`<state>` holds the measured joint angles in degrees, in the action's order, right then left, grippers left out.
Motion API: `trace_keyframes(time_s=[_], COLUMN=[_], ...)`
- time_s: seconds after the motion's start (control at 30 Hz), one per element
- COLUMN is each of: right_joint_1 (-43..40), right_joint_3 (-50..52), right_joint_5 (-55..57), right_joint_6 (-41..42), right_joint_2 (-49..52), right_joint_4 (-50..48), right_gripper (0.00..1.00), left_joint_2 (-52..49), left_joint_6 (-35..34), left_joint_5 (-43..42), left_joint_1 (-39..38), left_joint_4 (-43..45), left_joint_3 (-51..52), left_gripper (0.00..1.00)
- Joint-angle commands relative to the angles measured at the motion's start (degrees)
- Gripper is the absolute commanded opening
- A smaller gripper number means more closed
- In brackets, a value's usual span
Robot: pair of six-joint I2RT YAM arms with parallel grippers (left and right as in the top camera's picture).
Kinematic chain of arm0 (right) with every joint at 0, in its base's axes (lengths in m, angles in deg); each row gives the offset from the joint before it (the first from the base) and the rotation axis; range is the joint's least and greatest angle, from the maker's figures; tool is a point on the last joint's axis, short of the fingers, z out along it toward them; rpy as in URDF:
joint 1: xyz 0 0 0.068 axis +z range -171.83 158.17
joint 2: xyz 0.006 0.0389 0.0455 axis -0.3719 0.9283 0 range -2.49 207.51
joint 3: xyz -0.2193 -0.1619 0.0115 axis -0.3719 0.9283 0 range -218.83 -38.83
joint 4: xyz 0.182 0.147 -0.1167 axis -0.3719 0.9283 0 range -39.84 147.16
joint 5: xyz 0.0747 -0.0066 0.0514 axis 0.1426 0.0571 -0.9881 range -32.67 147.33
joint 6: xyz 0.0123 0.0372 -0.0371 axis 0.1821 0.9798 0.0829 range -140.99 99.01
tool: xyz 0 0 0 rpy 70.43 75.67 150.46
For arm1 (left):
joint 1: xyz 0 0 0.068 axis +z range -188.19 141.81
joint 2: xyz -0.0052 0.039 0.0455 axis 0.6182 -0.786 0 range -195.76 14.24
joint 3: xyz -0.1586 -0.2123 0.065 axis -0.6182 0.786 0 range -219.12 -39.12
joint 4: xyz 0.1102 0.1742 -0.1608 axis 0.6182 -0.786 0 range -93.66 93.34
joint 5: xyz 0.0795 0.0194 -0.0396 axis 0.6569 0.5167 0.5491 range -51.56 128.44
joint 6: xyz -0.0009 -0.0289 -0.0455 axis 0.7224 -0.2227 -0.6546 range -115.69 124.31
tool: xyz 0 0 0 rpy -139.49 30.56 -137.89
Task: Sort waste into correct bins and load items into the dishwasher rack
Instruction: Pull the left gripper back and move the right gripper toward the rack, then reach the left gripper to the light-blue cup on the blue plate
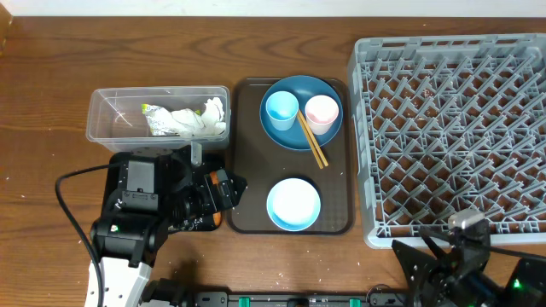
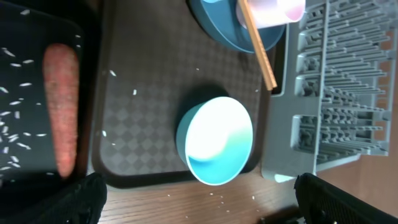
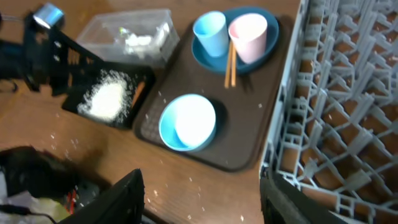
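Overhead: dish loading is being judged in hand. Light blue bowl (image 1: 294, 205), lower centre on brown tray (image 1: 247, 170), is probably being targeted. Left gripper (image 2: 202, 205) is being held wide, right gripper (image 3: 202, 199) partly open, both empty; rim grasp needed.

Soft even light, motion-blurred right wrist view

Left claw (image 2: 200, 198) gapes wide and empty; right claw (image 3: 198, 194) hangs parted, gripping nothing
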<state>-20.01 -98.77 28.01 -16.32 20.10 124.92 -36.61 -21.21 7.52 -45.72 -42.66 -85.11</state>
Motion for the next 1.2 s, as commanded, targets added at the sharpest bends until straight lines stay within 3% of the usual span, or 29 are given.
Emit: trace_keyframes(time_s=[0.0,0.1,0.27,0.37,0.53,0.7,0.93,1.17], right_joint_1=[-0.35,-0.35,-0.35,-0.35,-0.37,-0.35,-0.35,-0.35], right_joint_3=[-0.26,-0.26,-0.26,-0.26,-0.26,-0.26,-0.26,-0.26], right_joint_5=[3.19,3.50,3.45,3.82,3.78,3.82,3.85,3.85], right_joint_6=[-2.62,-2.60,-2.60,-2.62,-2.23,-1.95,-1.97,-1.97], right_joint_2=[0.68,0.68,0.68,0.68,0.68,0.68,0.68,0.68], right_joint_4=[1.14,1.88,1.88,2.01,2.05,2.25,2.27,2.27], right_gripper=[0.59,0.66,0.99,0.99,0.99,0.99,0.99,0.99], left_joint_2=[0.37,0.37,0.37,-0.13,-4.22,-12.41,-27.02,-39.21], left_joint_6=[0.87,0.85,0.90,-2.25,-5.18,-4.28,-4.11,-4.39], left_joint_5=[1.88,1.84,3.56,0.22,-0.55,0.31,11.82,24.83], left_joint_1=[0.24,0.22,0.24,0.09,0.07,-0.85,-9.01,-15.39], left_joint_4=[-0.07,-0.07,2.84,7.63,10.88,7.13,3.52,11.37], left_joint_3=[-0.63,-0.63,-0.63,-0.63,-3.98,-15.98,-33.94,-36.74], left_gripper=[0.99,0.99,0.99,0.87,0.82,0.81,0.79,0.71])
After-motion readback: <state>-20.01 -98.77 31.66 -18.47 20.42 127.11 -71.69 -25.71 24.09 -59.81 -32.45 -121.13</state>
